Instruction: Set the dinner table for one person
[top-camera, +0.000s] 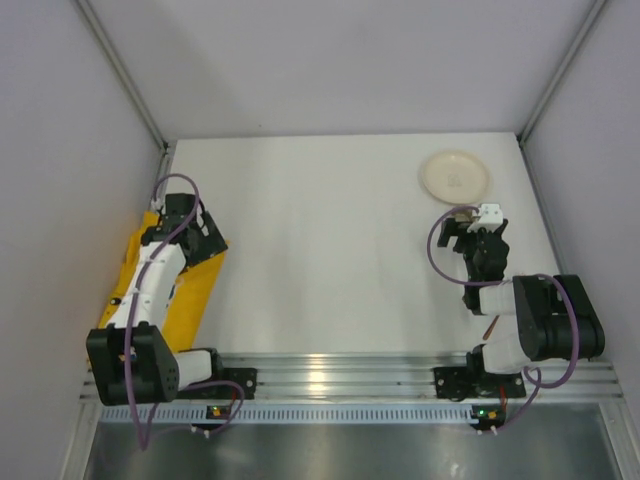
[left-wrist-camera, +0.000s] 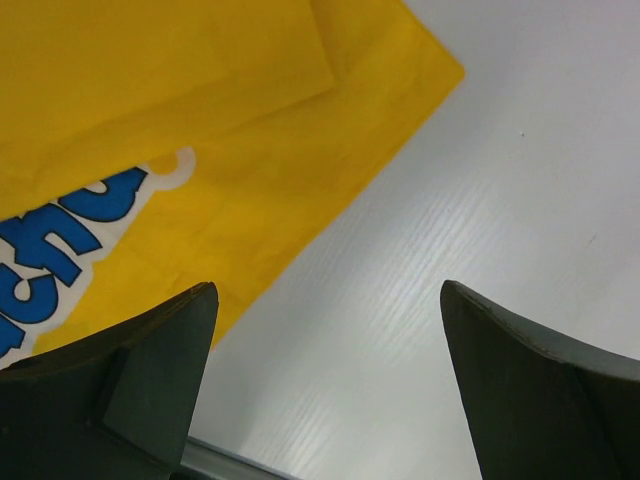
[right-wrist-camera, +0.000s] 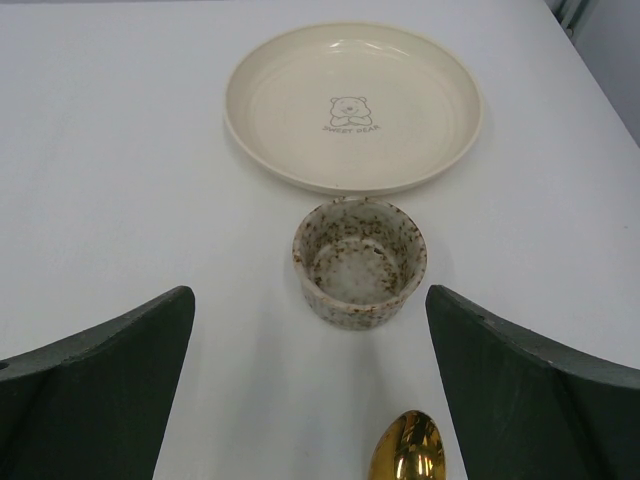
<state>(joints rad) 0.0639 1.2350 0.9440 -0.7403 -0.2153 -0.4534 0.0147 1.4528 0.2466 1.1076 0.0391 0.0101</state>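
wide white surface (top-camera: 320, 240), fixed, beneath both arms. left claw (left-wrist-camera: 328, 292) apart over mat (left-wrist-camera: 200, 100) at left edge, likely limp. right claw (right-wrist-camera: 310, 296) apart facing cup (right-wrist-camera: 360, 262), plate (right-wrist-camera: 300, 110) beyond: likely stiff, fragile; best gripped by rims.

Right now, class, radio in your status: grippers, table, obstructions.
Left gripper open over yellow mat edge. Right gripper open, empty, facing speckled cup. Cream plate, gold spoon on dinner table. Nothing blocks cup.
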